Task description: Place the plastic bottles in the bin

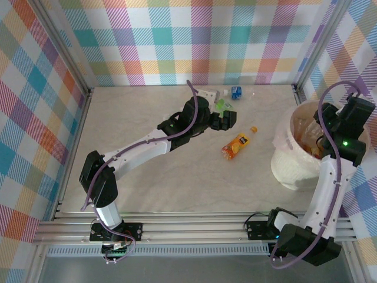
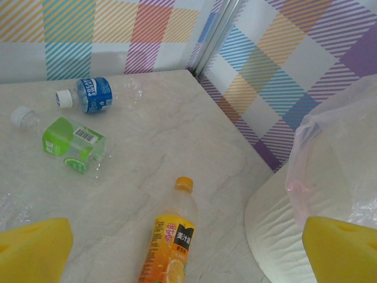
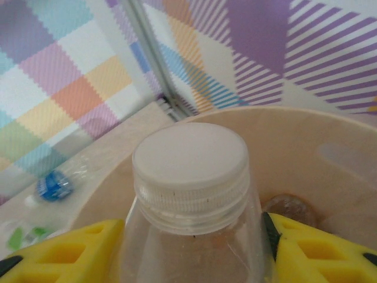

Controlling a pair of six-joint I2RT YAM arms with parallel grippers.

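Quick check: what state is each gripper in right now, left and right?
Left gripper: open, holding nothing.
Right gripper: closed on a clear white-capped bottle, over the bin.

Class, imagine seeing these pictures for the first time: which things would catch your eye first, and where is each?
First, the clear white-capped bottle clamped in the right gripper, poised over the cream bin at the right edge of the table. Next, the bright orange bottle lying on its side mid-table, near the open left gripper. All around stand loud pastel-checked walls.
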